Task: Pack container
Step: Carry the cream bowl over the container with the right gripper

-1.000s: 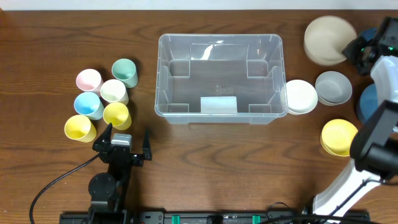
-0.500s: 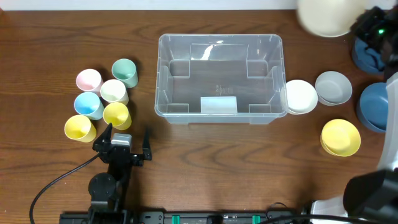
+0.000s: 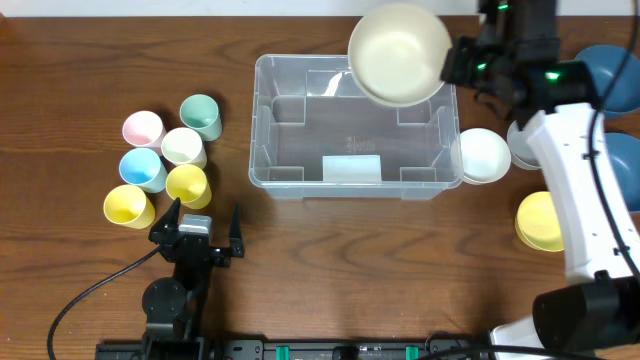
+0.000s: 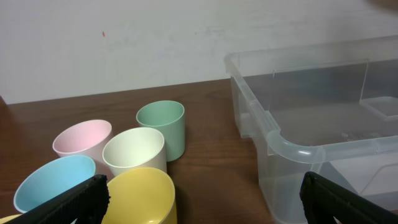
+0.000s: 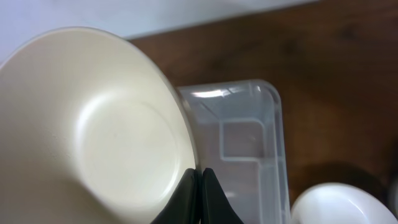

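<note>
The container point(image 3: 262, 120) is a large clear plastic bin with a pale label on its floor, at the table's middle; it also shows in the left wrist view point(image 4: 292, 146) and the right wrist view point(image 5: 267, 143). My right gripper point(image 3: 452, 62) is shut on the rim of a cream bowl point(image 3: 398, 55) and holds it in the air over the bin's far right corner; the bowl fills the left half of the right wrist view point(image 5: 93, 130) with the fingertips point(image 5: 200, 180) pinched on its edge. My left gripper point(image 3: 205, 232) is open and empty near the front left, just in front of the cups.
Several pastel cups point(image 3: 165, 160) stand left of the bin, a yellow one point(image 4: 140, 196) nearest my left gripper. A white bowl point(image 3: 484, 155), a grey bowl point(image 3: 522, 142), a yellow bowl point(image 3: 536, 222) and blue bowls point(image 3: 612, 82) lie right of the bin.
My right arm has swung left from the far right corner, carrying the cream bowl to above the bin's far right corner. The left arm has not moved.
</note>
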